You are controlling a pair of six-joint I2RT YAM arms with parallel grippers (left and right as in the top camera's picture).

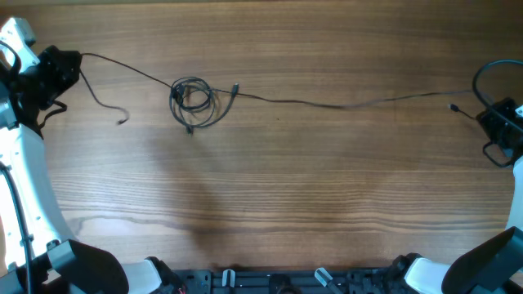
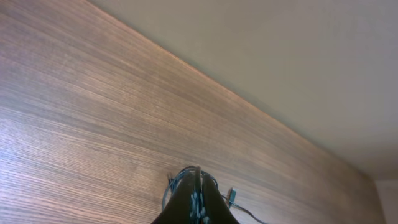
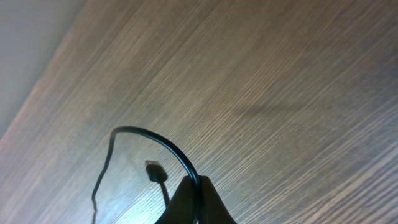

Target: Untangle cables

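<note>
A thin black cable lies in a small coil [image 1: 192,102] at the table's upper left, with a plug [image 1: 235,86] beside it. One strand runs from the coil left to my left gripper [image 1: 72,61], which is shut on it. A loose end [image 1: 122,121] hangs below. A long strand [image 1: 343,104] runs right toward my right gripper [image 1: 493,117], which is shut on a looping cable [image 1: 484,75] near a plug [image 1: 453,107]. The left wrist view shows the shut fingers [image 2: 196,180] with the coil [image 2: 166,193] behind them. The right wrist view shows the shut fingers [image 3: 198,183] on the cable [image 3: 155,138], with a plug [image 3: 154,168] beside them.
The wooden table [image 1: 278,196] spans the view. Its far edge [image 2: 249,102] shows in the left wrist view. The arm bases [image 1: 90,265] sit at the near corners, with a black rail [image 1: 278,282] along the front edge.
</note>
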